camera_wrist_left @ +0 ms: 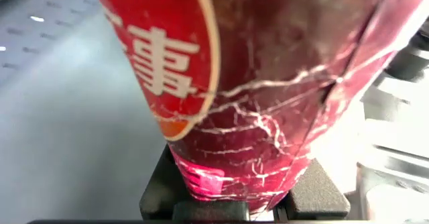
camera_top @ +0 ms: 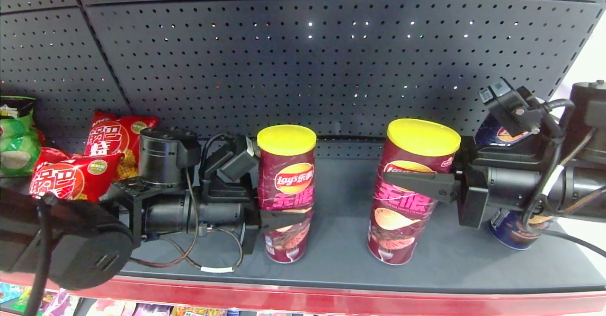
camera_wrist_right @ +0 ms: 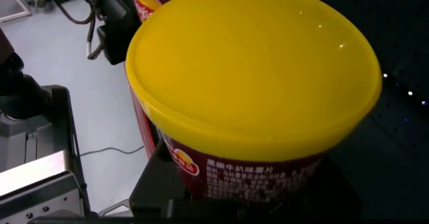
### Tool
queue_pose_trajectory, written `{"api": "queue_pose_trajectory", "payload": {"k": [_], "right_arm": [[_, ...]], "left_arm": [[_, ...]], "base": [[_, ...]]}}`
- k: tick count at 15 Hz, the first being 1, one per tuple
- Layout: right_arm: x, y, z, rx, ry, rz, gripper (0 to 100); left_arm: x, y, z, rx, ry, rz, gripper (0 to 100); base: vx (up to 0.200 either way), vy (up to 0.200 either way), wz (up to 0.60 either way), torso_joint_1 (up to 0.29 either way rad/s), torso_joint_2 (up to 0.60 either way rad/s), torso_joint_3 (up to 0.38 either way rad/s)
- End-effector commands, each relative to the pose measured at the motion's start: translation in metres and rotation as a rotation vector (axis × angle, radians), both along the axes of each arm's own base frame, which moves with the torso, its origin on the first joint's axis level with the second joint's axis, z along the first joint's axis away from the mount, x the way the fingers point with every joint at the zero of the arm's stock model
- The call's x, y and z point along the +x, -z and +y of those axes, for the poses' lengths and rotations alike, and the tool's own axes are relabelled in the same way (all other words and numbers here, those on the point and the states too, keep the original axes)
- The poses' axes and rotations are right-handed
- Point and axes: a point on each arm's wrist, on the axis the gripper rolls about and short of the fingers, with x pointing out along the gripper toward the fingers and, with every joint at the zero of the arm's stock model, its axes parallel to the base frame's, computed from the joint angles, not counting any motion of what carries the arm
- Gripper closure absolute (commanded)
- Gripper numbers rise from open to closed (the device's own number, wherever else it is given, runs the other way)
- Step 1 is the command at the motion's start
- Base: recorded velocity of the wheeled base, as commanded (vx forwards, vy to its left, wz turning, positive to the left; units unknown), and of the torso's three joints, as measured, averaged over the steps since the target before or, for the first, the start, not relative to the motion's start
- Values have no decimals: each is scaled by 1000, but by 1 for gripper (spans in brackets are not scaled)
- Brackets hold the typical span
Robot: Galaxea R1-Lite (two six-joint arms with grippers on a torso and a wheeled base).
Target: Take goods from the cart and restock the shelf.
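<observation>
You have left gripper (camera_top: 284, 221) clamped low on left can (camera_top: 286, 179), frame centre | right gripper (camera_top: 414, 183) clamped mid-body on right can (camera_top: 400, 231), slightly tilted | both seemingly touch shelf (camera_top: 341, 254) | blue can (camera_top: 513, 233) behind, far right | red bags (camera_top: 71, 176) far left

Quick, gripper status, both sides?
Left gripper: shut on the left chip can, low on its body.
Right gripper: shut on the right chip can, below its lid.

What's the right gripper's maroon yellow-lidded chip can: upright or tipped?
Tipped slightly: maroon chip can leans, yellow lid right of its base, in the right gripper.
</observation>
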Motion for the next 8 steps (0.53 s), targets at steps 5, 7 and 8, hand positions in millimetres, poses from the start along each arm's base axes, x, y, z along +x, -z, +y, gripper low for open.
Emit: {"api": "queue_pose_trajectory", "payload": {"k": [5,7,8], "right_arm": [[0,-1,0,1,0,-1,100],[0,0,0,1,0,1,100],[0,-1,0,2,0,-2,100]], "left_arm": [[-3,4,-1,15,-17,9,100],[6,4,-6,13,-18,0,100],[14,4,-11,8,-15,-5,100]], "base": [[0,0,0,0,0,0],[0,0,0,0,0,0],[0,0,0,0,0,0]]}}
